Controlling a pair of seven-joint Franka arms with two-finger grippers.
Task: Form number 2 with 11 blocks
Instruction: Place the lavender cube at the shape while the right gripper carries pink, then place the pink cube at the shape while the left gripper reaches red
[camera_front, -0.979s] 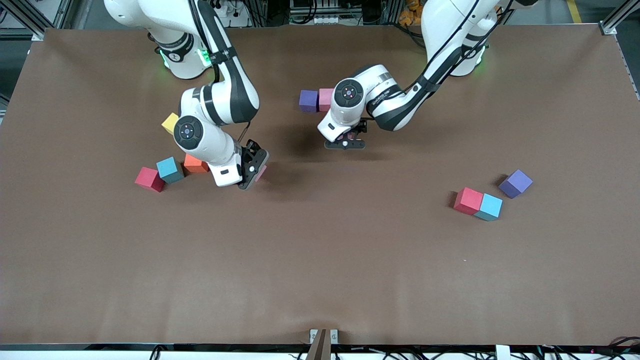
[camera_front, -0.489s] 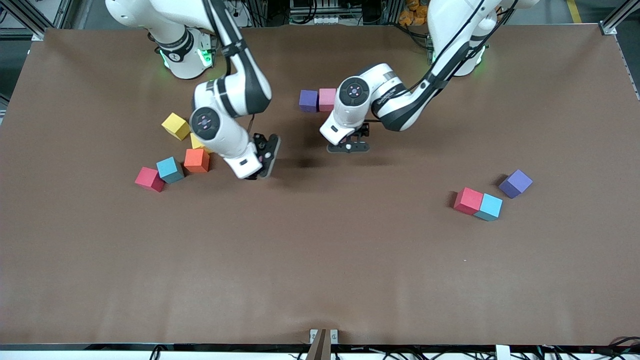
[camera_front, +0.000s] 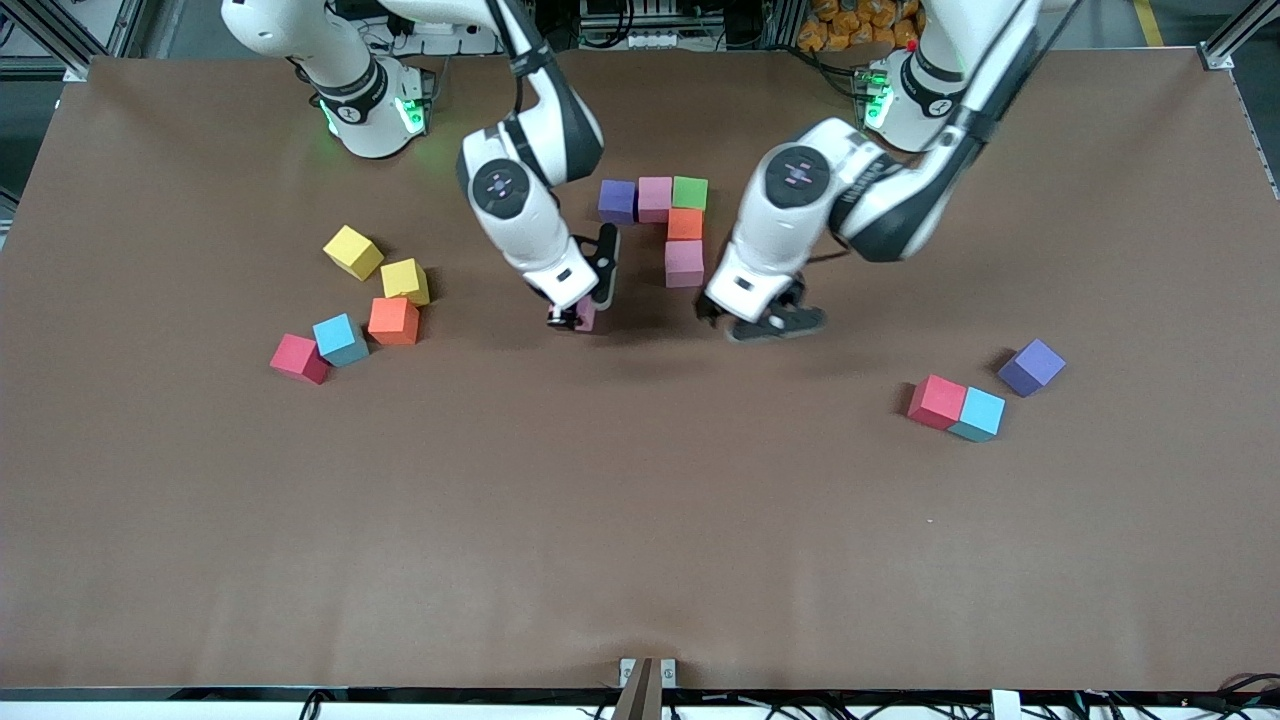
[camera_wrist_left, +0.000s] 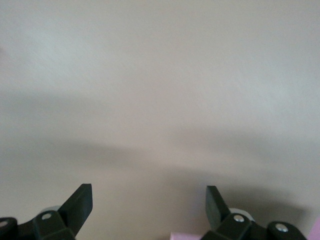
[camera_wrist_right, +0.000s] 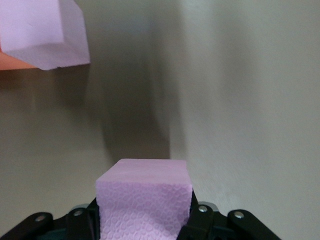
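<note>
Right gripper holds a pink block beside the started number.

The pink block (camera_wrist_right: 144, 200) sits squeezed between the fingers of the right gripper (camera_front: 580, 312), just left of center in the front view. Up from it, a purple block (camera_front: 617, 201), pink block (camera_front: 655, 198) and green block (camera_front: 690, 192) make a row, with an orange block (camera_front: 685, 224) and another pink block (camera_front: 684, 263) going down. The left gripper (camera_front: 765, 322) hangs right of them, fingers apart, holding nothing.

Front cam: high, across table (camera_front: 640, 560), facing both bases. Wrist cams: close, looking down past own end effector. Right wrist and front share the pink block (camera_wrist_right: 145, 197) (camera_front: 585, 318).
</note>
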